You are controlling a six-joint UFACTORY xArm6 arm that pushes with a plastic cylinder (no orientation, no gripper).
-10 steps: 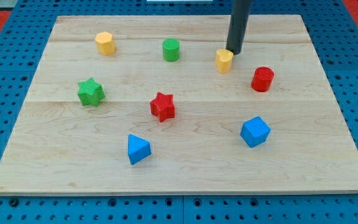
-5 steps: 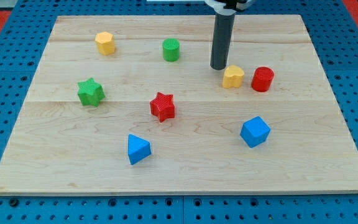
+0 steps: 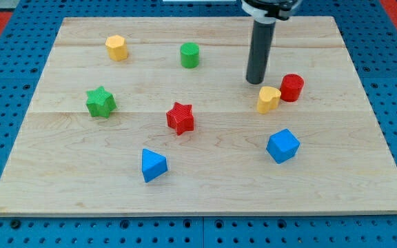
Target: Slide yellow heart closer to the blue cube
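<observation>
Pale wood planks make up the surface [image 3: 205, 172], which rests on a blue pegboard. My tip [image 3: 255, 83] stands in the upper right part of the boards, at the end of a straight dark rod that comes down from the view's top. The arm carries no fingers, so nothing is grasped or released; the rod can only press against things. The yellow heart [image 3: 268, 99] lies just beside my tip, at about 5 o'clock from it, very close, though I cannot tell whether the two touch. The red cylinder [image 3: 292, 87] sits at 2 o'clock from the yellow heart, its lower left edge meeting or almost meeting the heart. The blue cube [image 3: 282, 145] lies at about 5 o'clock from the yellow heart, apart from it with bare wood between them. At the middle of the surface is the red star [image 3: 180, 118], at 8 o'clock from my tip. The blue triangular block [image 3: 153, 165] lies at 7 o'clock from the red star. The green star [image 3: 100, 102] is at the view's left, the yellow hexagonal block [image 3: 116, 47] at 1 o'clock from it, and the green cylinder [image 3: 189, 54] at 10 o'clock from my tip.
</observation>
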